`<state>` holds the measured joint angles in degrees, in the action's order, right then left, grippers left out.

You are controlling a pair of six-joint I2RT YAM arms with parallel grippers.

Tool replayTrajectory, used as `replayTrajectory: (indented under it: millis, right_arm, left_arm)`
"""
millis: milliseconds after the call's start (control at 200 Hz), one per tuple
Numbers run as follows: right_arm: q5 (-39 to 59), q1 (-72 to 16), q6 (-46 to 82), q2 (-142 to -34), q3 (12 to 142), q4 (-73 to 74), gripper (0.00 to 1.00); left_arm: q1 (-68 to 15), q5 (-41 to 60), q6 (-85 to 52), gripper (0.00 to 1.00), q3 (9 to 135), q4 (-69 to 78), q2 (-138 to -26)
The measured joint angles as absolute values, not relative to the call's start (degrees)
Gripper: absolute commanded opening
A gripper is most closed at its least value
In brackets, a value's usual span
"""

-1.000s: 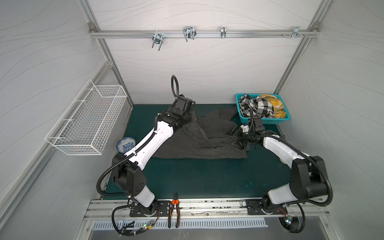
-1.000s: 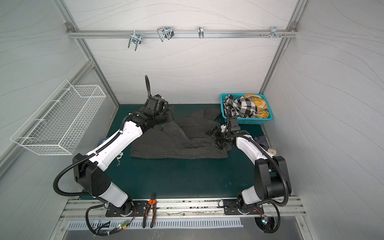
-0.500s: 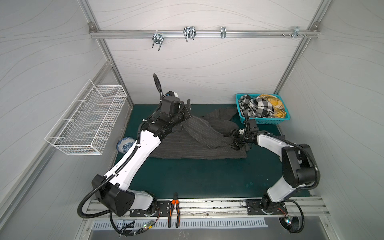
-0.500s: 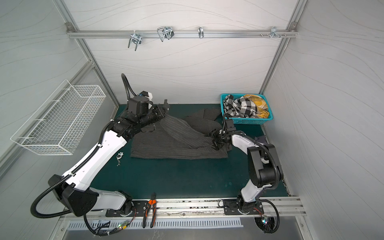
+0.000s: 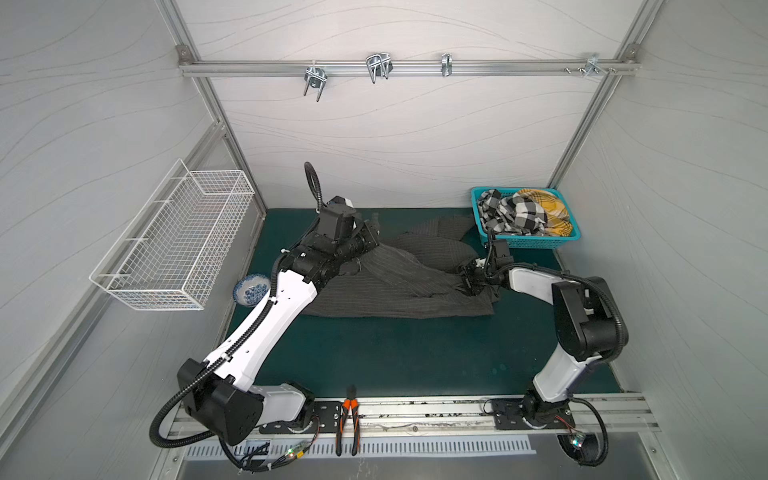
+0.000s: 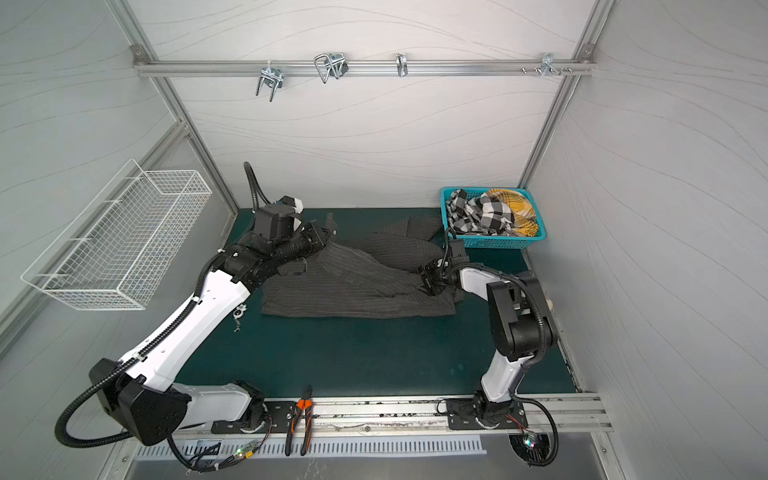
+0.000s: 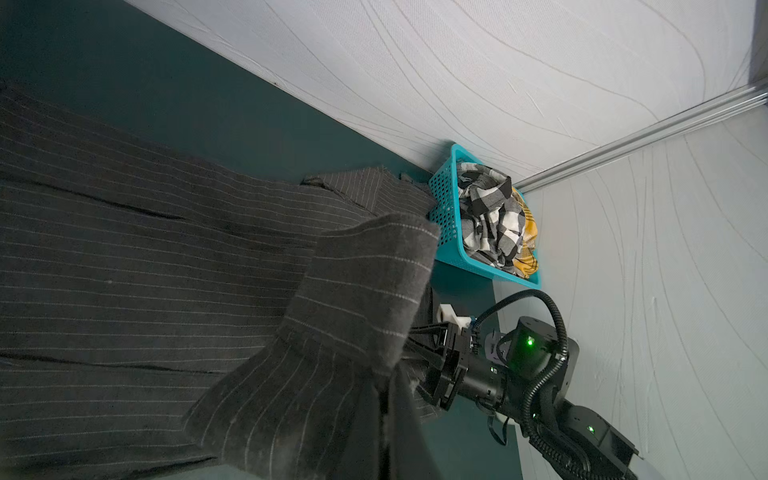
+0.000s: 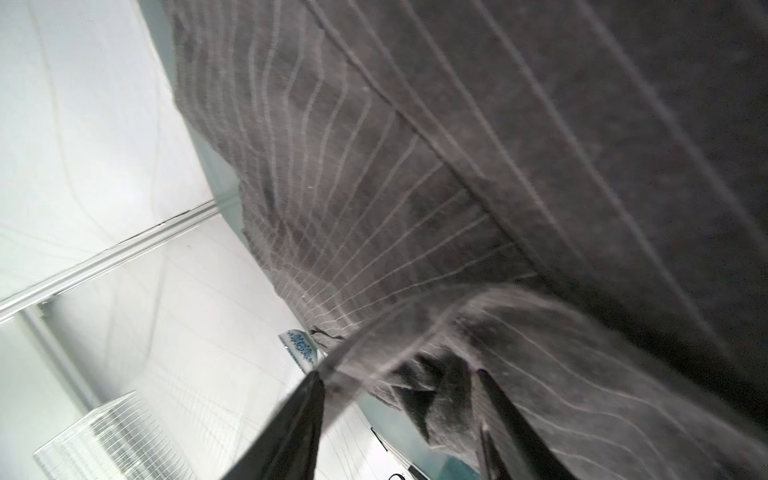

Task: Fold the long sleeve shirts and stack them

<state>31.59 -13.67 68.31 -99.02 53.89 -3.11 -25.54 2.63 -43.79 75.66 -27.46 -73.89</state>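
The dark charcoal pinstriped long sleeve shirt (image 5: 395, 291) (image 6: 353, 295) lies spread on the green mat in both top views. My left gripper (image 5: 372, 236) (image 6: 326, 232) is over its back left part, shut on a raised sleeve. In the left wrist view the cuff (image 7: 365, 291) rises from the tips of the jaws. My right gripper (image 5: 467, 280) (image 6: 428, 280) is low at the shirt's right edge. In the right wrist view this gripper (image 8: 399, 374) is open, with a bunched fold (image 8: 440, 386) between its fingers (image 8: 307, 415).
A teal basket (image 5: 528, 242) holding checked cloths stands at the back right, close behind the right gripper. A white wire basket (image 5: 174, 245) hangs on the left wall. A blue-patterned bowl (image 5: 251, 289) sits at the mat's left edge. Orange-handled pliers (image 5: 349, 419) lie on the front rail.
My left arm has dropped its elbow outward while keeping its grip on the sleeve, drawing it taut. The right gripper has edged left into the shirt's edge and its jaws have narrowed.
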Motion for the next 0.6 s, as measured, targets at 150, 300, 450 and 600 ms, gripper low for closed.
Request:
replayTrajectory:
  millis: [150, 300, 450, 600]
  right_arm:
    - [30.68, -13.67, 69.10, -97.03, 52.51, -2.85, 0.58]
    - [30.52, -13.69, 70.06, -97.58, 52.53, -2.55, 0.56]
    - [30.52, -13.76, 71.13, -100.12, 52.97, -1.87, 0.45]
    - [30.46, -13.76, 71.61, -102.72, 56.25, -2.33, 0.36]
  left_arm:
    - [-25.47, 3.18, -44.69, 0.00, 73.95, -27.38, -72.77]
    - [-25.28, 3.81, -45.32, 0.00, 73.73, -27.22, -72.66]
    - [-25.26, 4.19, -45.58, 0.00, 73.30, -26.65, -71.68]
    - [-25.23, 4.82, -45.67, 0.00, 71.37, -26.57, -69.73]
